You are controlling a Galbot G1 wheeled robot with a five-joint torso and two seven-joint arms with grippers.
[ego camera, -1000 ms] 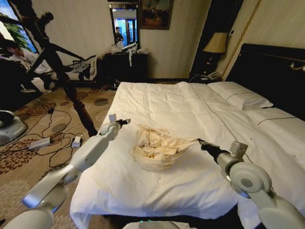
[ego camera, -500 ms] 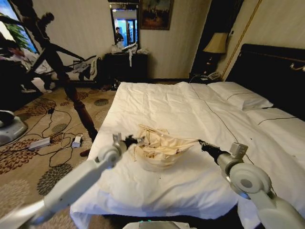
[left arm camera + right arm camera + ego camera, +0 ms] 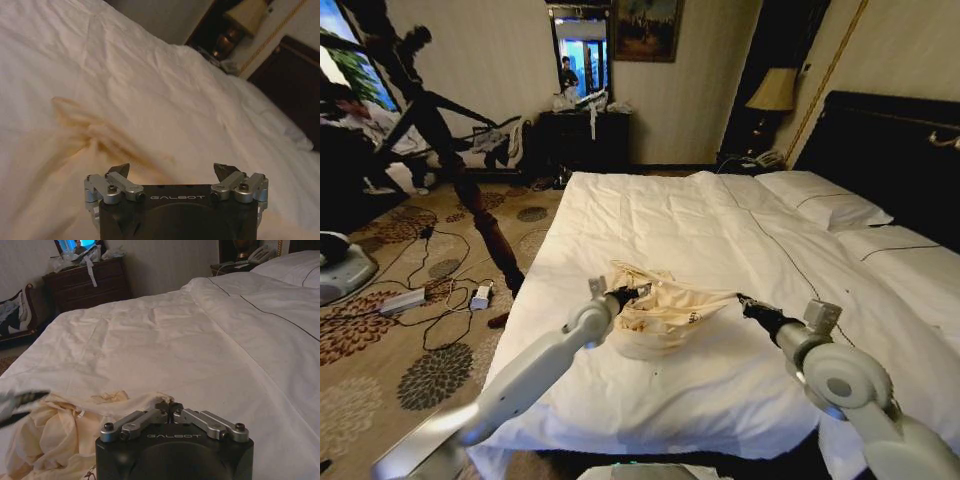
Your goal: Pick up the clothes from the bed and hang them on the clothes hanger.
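One crumpled cream top on one white bed, a robot hand at each side of it.

The soft, pale-yellow long-sleeved cotton-like top [image 3: 665, 315] lies bunched in a rumpled heap near the foot of the wide bed with its smooth white duvet [image 3: 720, 230] and two white pillows [image 3: 825, 205] edged in a thin dark line. The left hand [image 3: 627, 293] sits at the heap's left edge, fingers spread wide and holding nothing. The right hand [image 3: 169, 407] has its metal fingers pinched together on a stretched fold of the top.
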